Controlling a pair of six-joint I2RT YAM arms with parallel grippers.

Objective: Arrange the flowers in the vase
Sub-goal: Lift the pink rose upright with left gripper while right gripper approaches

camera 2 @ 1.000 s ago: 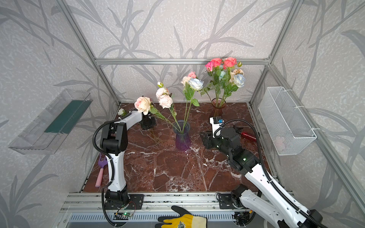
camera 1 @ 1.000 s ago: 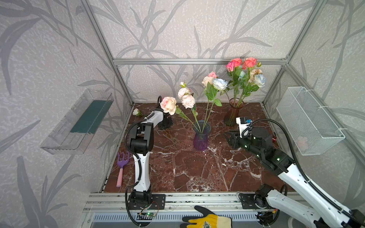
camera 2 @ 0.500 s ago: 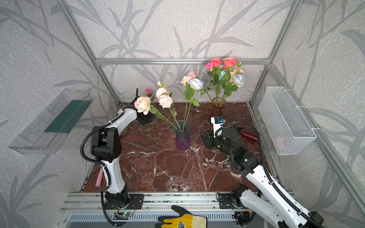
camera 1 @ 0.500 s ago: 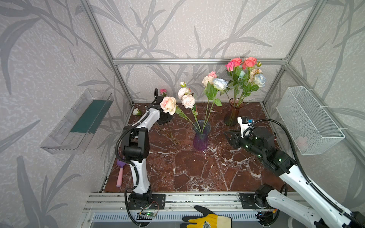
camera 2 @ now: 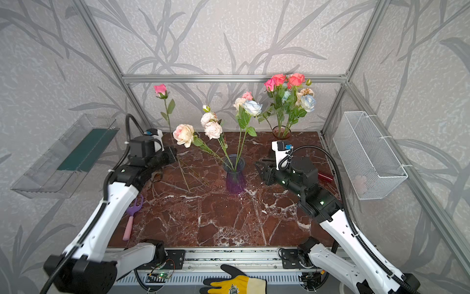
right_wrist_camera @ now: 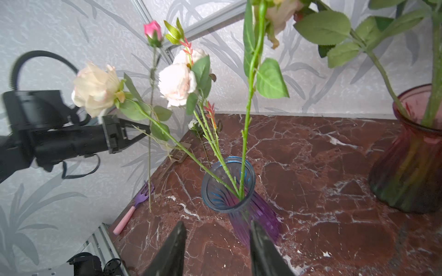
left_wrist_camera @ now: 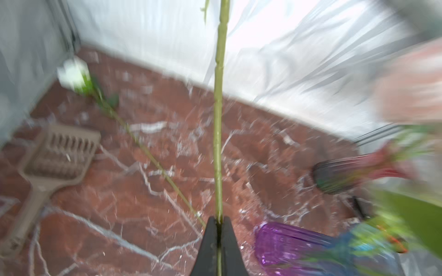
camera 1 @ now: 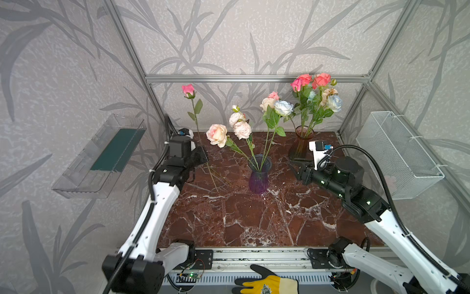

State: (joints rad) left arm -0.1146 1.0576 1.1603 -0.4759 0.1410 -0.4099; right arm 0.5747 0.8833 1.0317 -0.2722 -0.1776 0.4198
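A purple glass vase [camera 1: 259, 175] [camera 2: 235, 175] stands mid-table with several flowers in it: cream, pale pink and pale blue roses [camera 1: 217, 135]. My left gripper [camera 1: 201, 155] [left_wrist_camera: 218, 221] is shut on the thin green stem [left_wrist_camera: 218, 119] of a pink rose [camera 1: 188, 90] [right_wrist_camera: 153, 29]. It holds the rose upright, left of the vase. My right gripper [camera 1: 292, 165] [right_wrist_camera: 216, 225] stands open just right of the vase [right_wrist_camera: 229, 188], empty. A white rose [left_wrist_camera: 74, 74] lies on the table at the back left.
A reddish vase [camera 1: 301, 145] full of roses stands at the back right. A purple fork with pink handle [camera 2: 132, 216] and a brown scoop [left_wrist_camera: 57, 157] lie on the left. A wire basket [camera 1: 396, 152] and a clear tray [camera 1: 101, 157] hang on the side walls.
My left arm has drawn back from the back-left corner and raised the pink rose, whose stem now stands upright. The right arm has risen a little.
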